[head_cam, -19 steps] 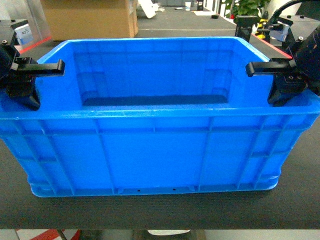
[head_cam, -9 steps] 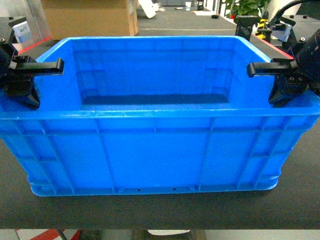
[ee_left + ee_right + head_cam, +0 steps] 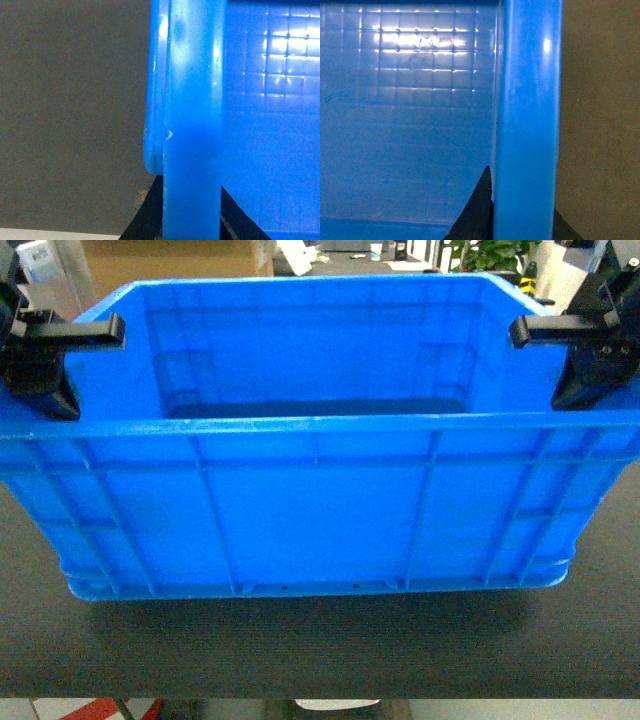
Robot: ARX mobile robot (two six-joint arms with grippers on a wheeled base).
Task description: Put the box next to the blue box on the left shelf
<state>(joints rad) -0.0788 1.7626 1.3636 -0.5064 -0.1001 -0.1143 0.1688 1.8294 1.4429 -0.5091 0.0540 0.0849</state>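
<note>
Head view: box [image 3: 310, 490] clamped at both end rims, left gripper [image 3: 45, 360] and right gripper [image 3: 585, 355] closed on it. Lift step over worktop [image 3: 300, 650]. Next: level carry to shelf, unseen.

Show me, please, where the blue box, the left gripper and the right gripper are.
box [image 3: 310, 515], head view, near ribbed side wall.
left gripper [image 3: 40, 365], head view, at the box's left rim.
right gripper [image 3: 580, 360], head view, at the box's right rim.

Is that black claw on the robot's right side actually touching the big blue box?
Touching. In the right wrist view, the box's rim runs straight between the right gripper's dark fingers with no gap showing; the head view shows it straddling that end wall.
</note>
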